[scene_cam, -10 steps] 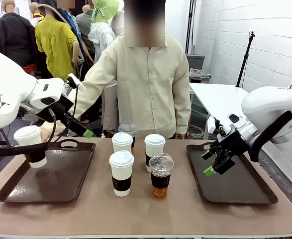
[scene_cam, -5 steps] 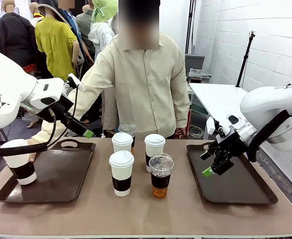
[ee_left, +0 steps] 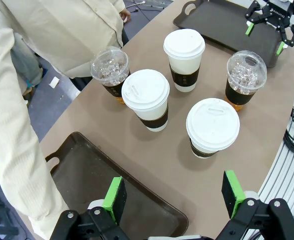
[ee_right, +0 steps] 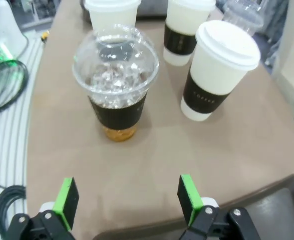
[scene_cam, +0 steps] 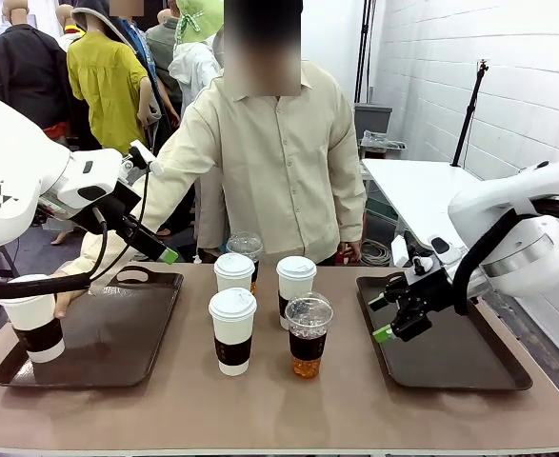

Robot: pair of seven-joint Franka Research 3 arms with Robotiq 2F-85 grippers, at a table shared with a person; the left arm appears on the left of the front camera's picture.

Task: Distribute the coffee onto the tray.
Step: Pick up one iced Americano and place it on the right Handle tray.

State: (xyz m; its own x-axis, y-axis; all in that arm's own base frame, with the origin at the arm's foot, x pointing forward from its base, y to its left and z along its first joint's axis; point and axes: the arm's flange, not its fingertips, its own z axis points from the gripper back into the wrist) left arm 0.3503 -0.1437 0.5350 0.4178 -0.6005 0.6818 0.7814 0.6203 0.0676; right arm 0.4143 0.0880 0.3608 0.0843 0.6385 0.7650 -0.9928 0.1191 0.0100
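Left tool point(ee_left: 174, 195) and right tool point(scene_cam: 387, 319) both hover — jaws spread wide.

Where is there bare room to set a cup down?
Free: the right dark brown tray, bare throughout, open right gripper over its left edge; the left dark brown tray, apart from the white lidded paper cup at its left edge. Crowded: middle of the tan table, five black-sleeved cups clustered between the trays.

The left arm point(scene_cam: 12, 181) is glossy white and rounded, with small black triangle marks on its shell and a black cable point(scene_cam: 60, 281) running off it. The right arm point(scene_cam: 531, 224) is the same white, crossed by a thick black hose point(scene_cam: 477, 259). The left gripper point(ee_left: 174, 196) and right gripper point(ee_right: 127, 199) are black with bright green pads point(ee_right: 189, 197) and silver screws point(ee_left: 274, 203). The person wears a cream long-sleeved buttoned shirt point(scene_cam: 279, 162).
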